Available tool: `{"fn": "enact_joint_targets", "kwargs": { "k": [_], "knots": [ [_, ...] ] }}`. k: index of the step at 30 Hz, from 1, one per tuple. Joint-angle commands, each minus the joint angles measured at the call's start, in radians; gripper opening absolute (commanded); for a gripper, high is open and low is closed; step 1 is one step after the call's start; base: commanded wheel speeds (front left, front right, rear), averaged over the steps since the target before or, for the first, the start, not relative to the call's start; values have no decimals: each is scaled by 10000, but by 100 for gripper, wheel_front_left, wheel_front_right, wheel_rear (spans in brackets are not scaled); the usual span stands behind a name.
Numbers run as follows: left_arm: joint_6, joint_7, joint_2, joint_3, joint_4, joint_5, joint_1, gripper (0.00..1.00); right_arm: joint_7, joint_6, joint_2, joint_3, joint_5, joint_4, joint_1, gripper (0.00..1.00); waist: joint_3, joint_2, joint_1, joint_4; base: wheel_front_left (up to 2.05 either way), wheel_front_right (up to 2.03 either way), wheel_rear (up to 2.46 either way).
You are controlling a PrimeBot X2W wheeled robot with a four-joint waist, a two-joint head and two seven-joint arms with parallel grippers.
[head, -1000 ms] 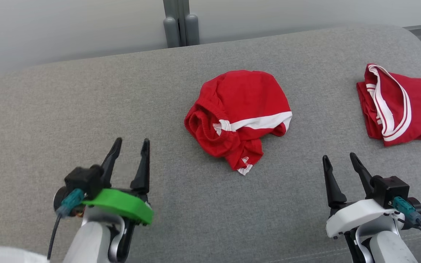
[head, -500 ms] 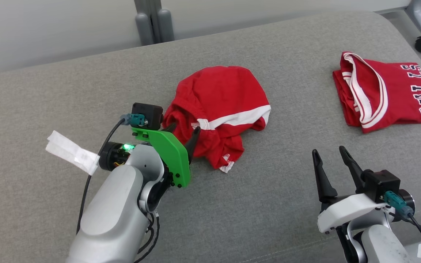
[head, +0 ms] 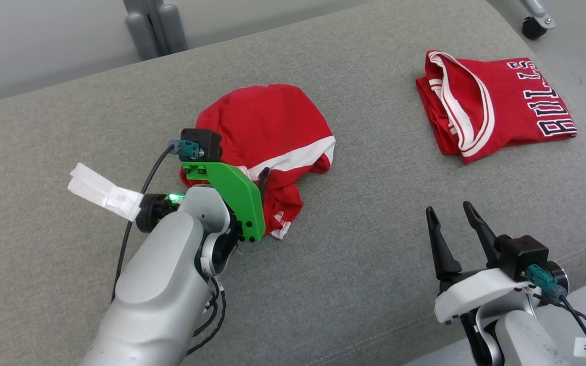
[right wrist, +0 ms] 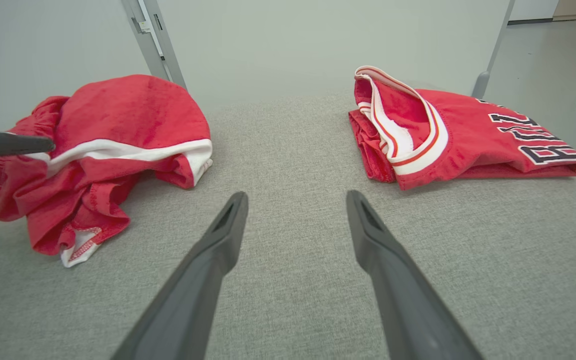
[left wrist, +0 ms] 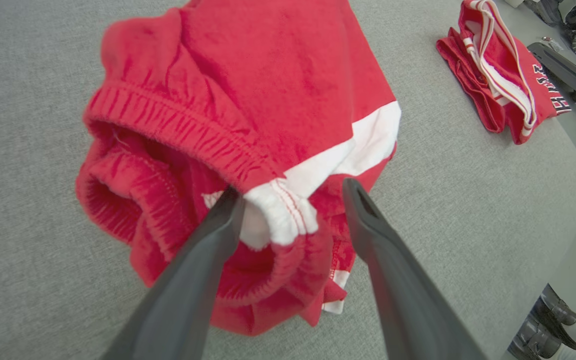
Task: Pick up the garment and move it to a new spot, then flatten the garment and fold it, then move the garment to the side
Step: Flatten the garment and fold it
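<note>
Two red pieces of clothing are lying on a grey cushion [head: 374,244].

Head view: the garment [head: 267,122], a pair of red shorts with a white band, is sitting crumpled in a heap slightly toward 11 o'clock from centre. A folded red jersey [head: 496,107] is lying well apart from it at 2 o'clock. The left gripper [head: 250,176], partly hidden behind its green plate [head: 237,198], is reaching into the heap's 7 o'clock edge. The right gripper [head: 448,207] is hovering at 5 o'clock over the cushion, fingers spread and holding nothing.

Left wrist view: the two dark fingers are standing apart, straddling a bunched, white-trimmed fold beside the elastic waistband. The finger on the 9 o'clock side is touching cloth and the other is just clear of it (nothing is pinched yet).

Right wrist view: the fingers are pointing toward 12 o'clock along the cushion, with the heap at 10 o'clock and the jersey at 2 o'clock. The other arm's fingertip is poking in at 9 o'clock against the heap.

Progress, as a judgement: the task is barely beginning. A first grasp is being lined up but not made. Lifting, moving, flattening, folding and setting aside are all left.
</note>
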Motion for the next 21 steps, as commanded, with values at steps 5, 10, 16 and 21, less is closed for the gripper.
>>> {"fn": "enact_joint_targets", "kwargs": {
  "k": [5, 10, 16, 21],
  "knots": [
    [-222, -817, 48, -167, -102, -20, -472, 0, -89, -13, 15, -111, -54, 43, -52, 100, -8, 0, 0, 183, 0, 0, 0],
    [-682, -1852, 45, -590, -679, -231, -1042, 0, -94, -13, -63, -105, -77, 79, -145, 100, -112, 0, 0, 436, 0, 0, 0],
    [-981, -3395, 44, -1172, -1681, -956, -2000, 0, -66, -12, -62, -55, -113, 110, -118, 100, -276, 0, 0, 602, 0, 0, 0],
    [-1066, -4427, 55, -1445, -2315, -1857, -2102, 0, -50, -13, -61, -253, -118, 24, 80, 100, -293, 0, 0, 906, 0, 0, 0]
  ]
}}
